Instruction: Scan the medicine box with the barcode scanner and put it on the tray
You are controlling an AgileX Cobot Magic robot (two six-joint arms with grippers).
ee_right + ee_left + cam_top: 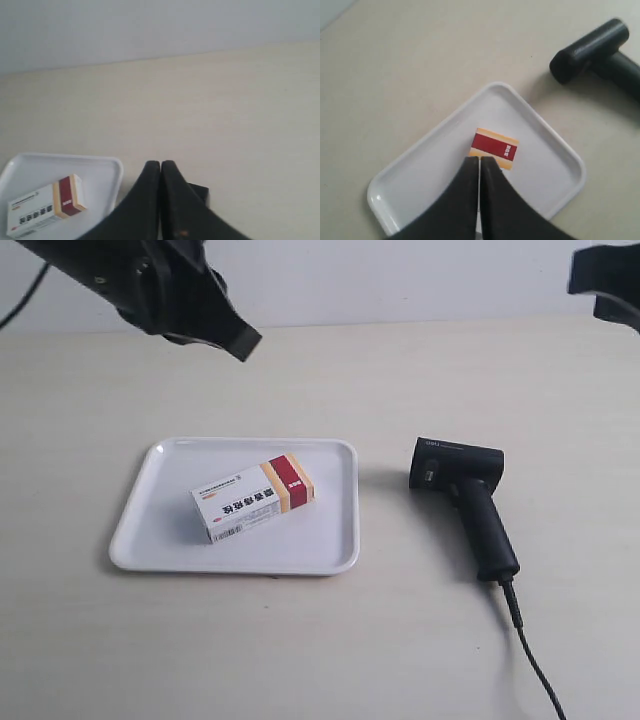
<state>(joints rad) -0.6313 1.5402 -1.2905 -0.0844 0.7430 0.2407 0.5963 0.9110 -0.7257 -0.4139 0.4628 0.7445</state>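
Since the box (253,498) already lies inside the tray (330,550), flat and skewed, its long axis running from the barcode end near the tray's front rim to the red-banded end further back, the task looks finished or nearly so. The left claw (479,162) hangs above the tray with fingers pressed together, empty, its tips over the box's red end. The right claw (160,167), likewise closed and empty, hovers over the scanner (465,495), which lies on the table beside the tray, handle pointing away from it.
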